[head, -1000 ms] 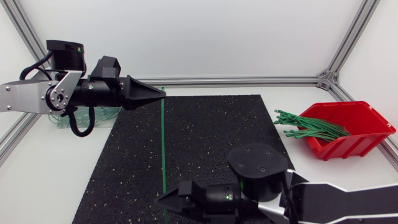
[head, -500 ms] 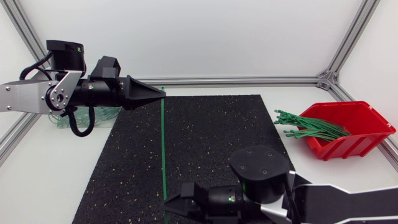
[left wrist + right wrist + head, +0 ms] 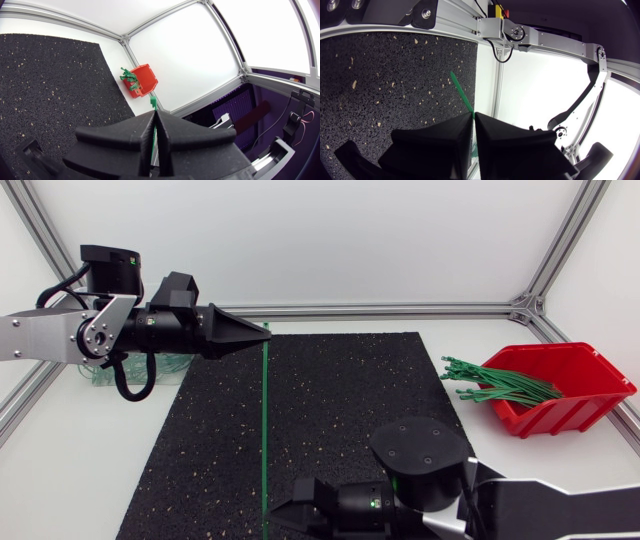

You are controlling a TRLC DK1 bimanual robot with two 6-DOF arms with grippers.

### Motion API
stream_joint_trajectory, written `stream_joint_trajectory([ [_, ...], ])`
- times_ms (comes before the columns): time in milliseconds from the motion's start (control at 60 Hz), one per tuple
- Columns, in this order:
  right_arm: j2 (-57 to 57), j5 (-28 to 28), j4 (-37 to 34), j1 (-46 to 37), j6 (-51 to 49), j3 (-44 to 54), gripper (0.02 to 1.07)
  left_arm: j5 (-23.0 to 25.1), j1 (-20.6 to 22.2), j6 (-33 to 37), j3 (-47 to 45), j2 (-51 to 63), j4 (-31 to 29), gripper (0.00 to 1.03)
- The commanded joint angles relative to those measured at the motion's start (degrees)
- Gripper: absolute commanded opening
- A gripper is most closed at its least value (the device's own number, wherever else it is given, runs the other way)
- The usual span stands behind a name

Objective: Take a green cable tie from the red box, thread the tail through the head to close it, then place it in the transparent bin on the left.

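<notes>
Seen from above, a single green cable tie runs as a straight vertical line down the middle-left of the frame, over a black speckled mat. At upper left, the left gripper has its fingers pressed together on the tie's upper end. At bottom centre, the right gripper is clamped on the lower end, with a short green tip poking out past its fingers. The red box sits at right, with more green ties spilling over its edge. The transparent bin lies at far left, mostly hidden behind the left arm.
</notes>
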State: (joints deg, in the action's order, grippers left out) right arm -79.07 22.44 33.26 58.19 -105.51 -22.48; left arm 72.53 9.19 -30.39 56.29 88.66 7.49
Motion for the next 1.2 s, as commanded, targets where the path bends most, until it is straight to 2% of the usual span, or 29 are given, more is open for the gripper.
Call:
stream_joint_trajectory([
  [0, 0.1, -0.4, 0.0, 0.4, -0.9, 1.0, 0.36, -0.3, 0.5, 0.8, -0.7, -0.2, -0.1, 0.04],
  [100, 0.5, -0.6, -0.1, 0.5, -0.7, 1.0, 0.41, -0.4, 0.5, 0.8, -0.7, -0.3, -0.1, 0.04],
  [167, 0.5, -0.6, 0.1, 0.5, -0.7, 1.0, 0.50, -0.4, 0.5, 0.8, -0.7, -0.3, -0.2, 0.04],
  [683, 0.2, -1.1, 0.1, 0.4, -0.7, 0.4, 0.49, -0.5, 0.7, 0.8, -0.8, -0.8, -0.4, 0.04],
  [783, 0.1, -1.1, 0.1, 0.5, -0.8, 0.5, 0.41, -0.5, 0.7, 0.8, -0.8, -0.8, -0.4, 0.04],
  [867, -0.4, -1.1, 0.2, 0.6, -0.8, 0.2, 0.30, -0.5, 0.7, 0.8, -0.8, -0.8, -0.4, 0.04],
  [1033, -0.7, -1.1, 0.3, 0.8, -0.8, 0.2, 0.29, -0.5, 0.7, 0.9, -0.9, -0.9, -0.4, 0.04],
  [1117, -0.7, -1.2, 0.3, 1.0, -0.8, 0.3, 0.22, -0.5, 0.7, 0.9, -1.0, -0.9, -0.4, 0.04],
  [1183, -1.0, -1.2, 0.4, 1.0, -0.8, 0.4, 0.22, -0.5, 0.7, 0.9, -1.0, -0.9, -0.5, 0.04],
])
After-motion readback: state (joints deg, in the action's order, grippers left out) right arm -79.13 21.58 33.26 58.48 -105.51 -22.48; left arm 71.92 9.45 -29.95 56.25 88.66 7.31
